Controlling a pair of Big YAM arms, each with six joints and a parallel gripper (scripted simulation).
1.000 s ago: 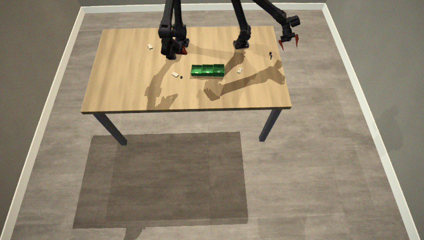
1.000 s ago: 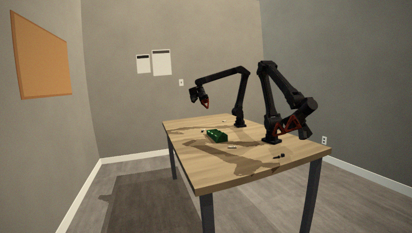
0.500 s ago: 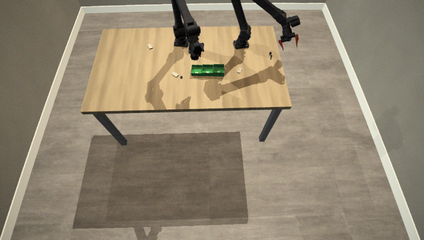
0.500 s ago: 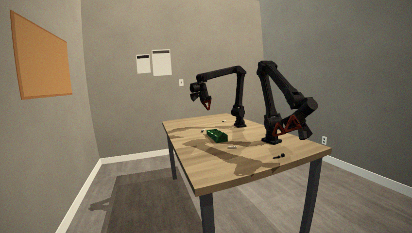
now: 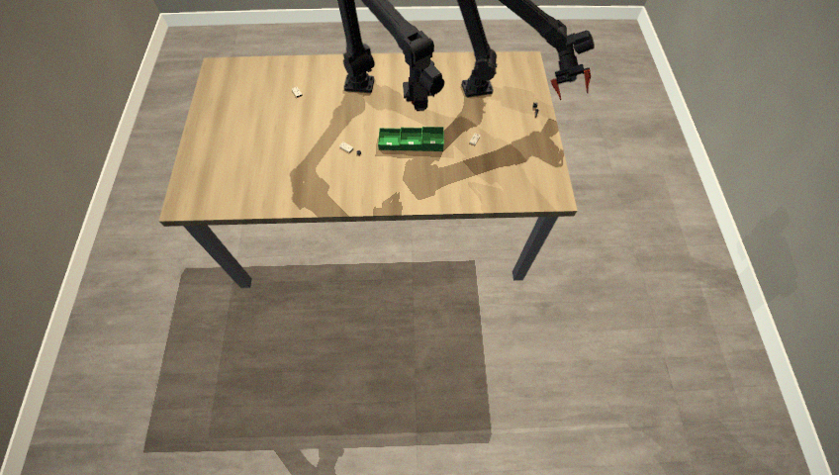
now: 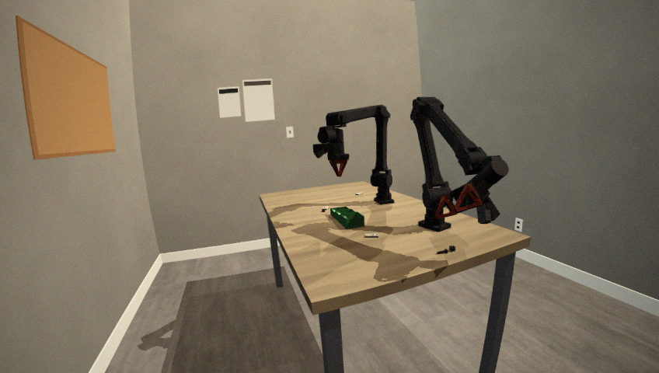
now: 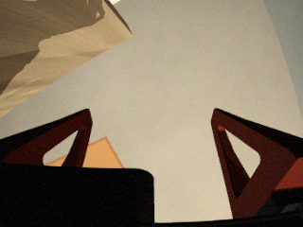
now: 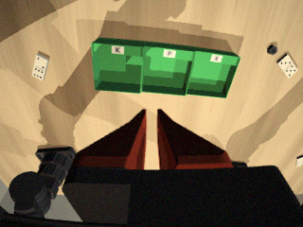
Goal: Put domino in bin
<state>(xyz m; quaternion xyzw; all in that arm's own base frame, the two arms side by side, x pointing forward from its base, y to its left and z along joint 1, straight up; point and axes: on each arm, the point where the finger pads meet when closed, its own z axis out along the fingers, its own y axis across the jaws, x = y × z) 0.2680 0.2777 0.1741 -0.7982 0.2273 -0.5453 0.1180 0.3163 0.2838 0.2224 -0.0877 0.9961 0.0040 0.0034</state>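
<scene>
White against wood: domino (image 5: 474,139) (image 6: 371,235) (image 8: 40,66) flat on the table beside the K bin (image 5: 432,144) (image 6: 355,222) (image 8: 106,63). Right gripper (image 5: 419,108) (image 6: 339,175) (image 8: 151,111) nearly shut, holding nothing; left gripper (image 5: 574,95) (image 6: 447,214) (image 7: 151,110) wide open, likewise unladen. Best opened before descent, squared across the narrow width, then released low within the walls.

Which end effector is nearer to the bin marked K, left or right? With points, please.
Right. The right end effector (image 5: 419,107) (image 6: 339,174) (image 8: 151,115) hovers high near bin K (image 5: 432,134) (image 6: 356,222) (image 8: 115,78); the left end effector (image 5: 573,95) (image 6: 448,214) (image 7: 151,114) hangs farther off, toward a table end.
</scene>
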